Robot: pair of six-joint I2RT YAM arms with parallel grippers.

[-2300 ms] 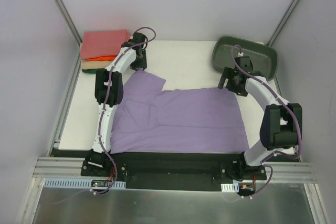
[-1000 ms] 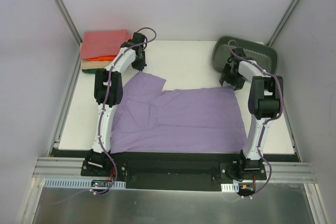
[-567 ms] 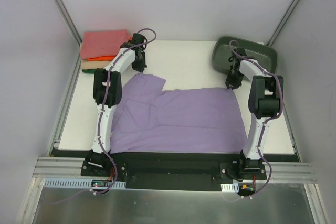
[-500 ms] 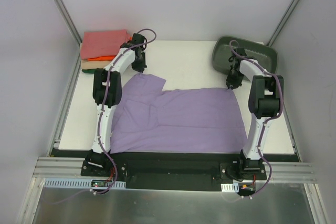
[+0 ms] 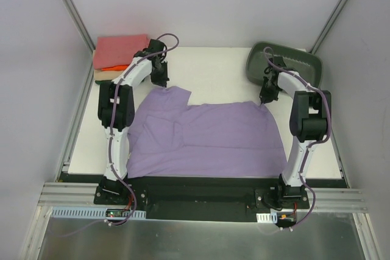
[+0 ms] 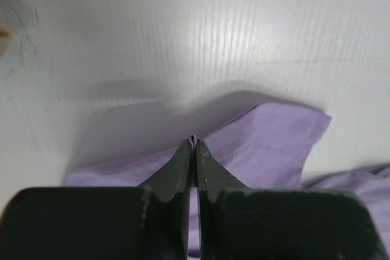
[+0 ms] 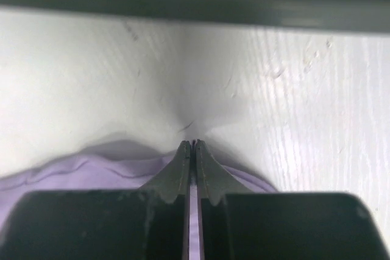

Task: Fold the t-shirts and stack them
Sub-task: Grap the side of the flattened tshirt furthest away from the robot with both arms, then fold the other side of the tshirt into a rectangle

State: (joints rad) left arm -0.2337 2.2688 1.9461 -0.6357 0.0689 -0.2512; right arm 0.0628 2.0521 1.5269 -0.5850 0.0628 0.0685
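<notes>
The lavender t-shirt [image 5: 207,138] lies spread flat from the centre of the table [image 5: 216,68] to its 6 o'clock edge. The left gripper [image 6: 194,145], jaws pressed together, pinches the sleeve's far edge at 11 o'clock; the right gripper [image 7: 192,145], jaws likewise together, pinches the far corner at 1 o'clock, just beside the tub [image 5: 298,65]. Bare surface spans 12 o'clock between the grippers, and the folded t-shirts [image 5: 119,52] are stacked at 10 o'clock.
</notes>
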